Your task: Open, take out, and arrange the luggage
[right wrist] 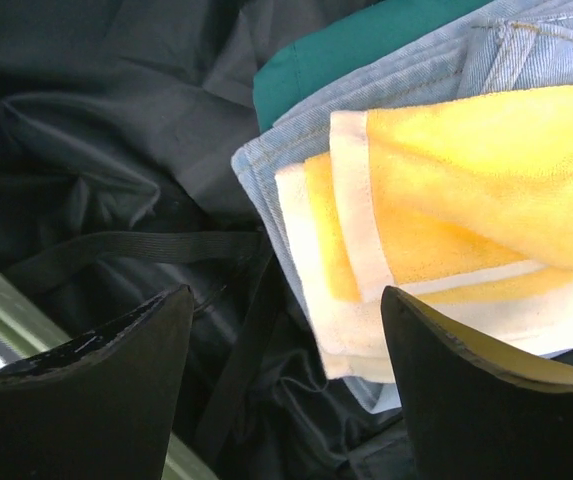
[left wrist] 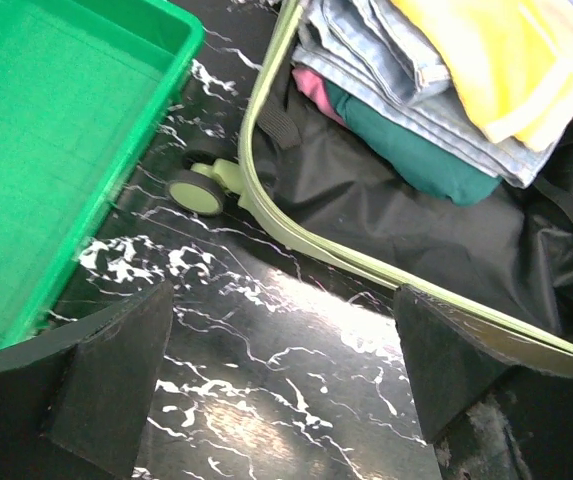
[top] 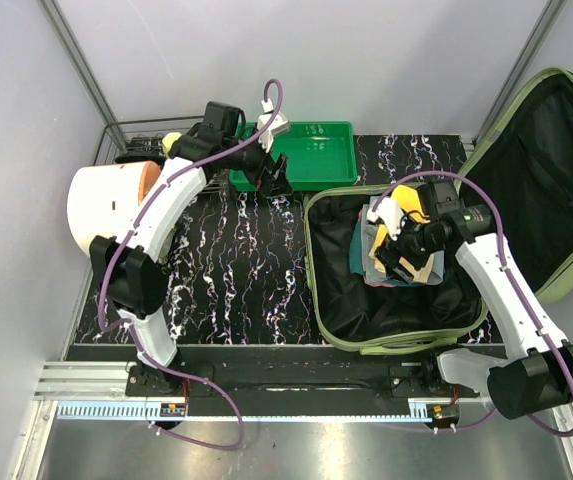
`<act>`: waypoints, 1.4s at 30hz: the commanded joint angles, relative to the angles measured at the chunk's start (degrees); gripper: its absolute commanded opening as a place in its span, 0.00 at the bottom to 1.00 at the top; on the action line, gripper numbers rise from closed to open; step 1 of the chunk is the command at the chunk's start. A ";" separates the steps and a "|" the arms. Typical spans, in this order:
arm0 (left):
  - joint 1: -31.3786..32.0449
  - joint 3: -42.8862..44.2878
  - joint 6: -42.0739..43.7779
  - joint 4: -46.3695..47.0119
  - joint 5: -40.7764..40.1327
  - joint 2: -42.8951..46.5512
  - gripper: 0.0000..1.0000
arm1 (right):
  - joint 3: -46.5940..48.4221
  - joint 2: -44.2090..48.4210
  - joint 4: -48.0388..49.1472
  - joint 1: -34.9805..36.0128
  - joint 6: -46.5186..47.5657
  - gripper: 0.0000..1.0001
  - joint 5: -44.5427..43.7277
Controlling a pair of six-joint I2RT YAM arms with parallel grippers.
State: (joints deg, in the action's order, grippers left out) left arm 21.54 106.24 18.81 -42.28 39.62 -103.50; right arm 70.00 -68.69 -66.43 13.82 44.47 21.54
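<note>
A black worktop [top: 236,260] veined with white carries a bright green shallow plastic tray [top: 316,160] at its far edge, near the middle; a white round tub [top: 106,205] lies on its side at the left edge, its orange inside showing; behind it stands a wire rack [top: 141,135], a small yellow object [top: 171,140] beside it.

**Both arms out, jaws apart**

Left arm [top: 171,200] reaches far forward, wrist turned inward. Left gripper [top: 276,175] is angled down, jaws spread wide, nothing between. Right arm [top: 506,285] bends inward. Right gripper [top: 406,255] points down, jaws apart.
</note>
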 commanded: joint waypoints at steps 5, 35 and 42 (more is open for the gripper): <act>0.43 -6.48 -1.06 4.76 0.99 8.58 0.94 | -9.17 3.56 14.05 0.15 13.26 0.89 -5.19; 9.91 -32.03 0.88 49.09 5.66 15.08 0.93 | -4.79 2.41 24.69 -0.55 4.84 0.00 -2.21; 15.72 -40.57 3.24 70.66 4.59 13.24 0.95 | -2.32 3.47 24.60 -0.99 1.59 0.00 2.62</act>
State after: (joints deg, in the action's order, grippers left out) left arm 34.85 67.37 19.70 5.87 42.22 -91.88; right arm 64.01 -66.76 -43.35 13.02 49.84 19.05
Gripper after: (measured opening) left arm 0.937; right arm 0.033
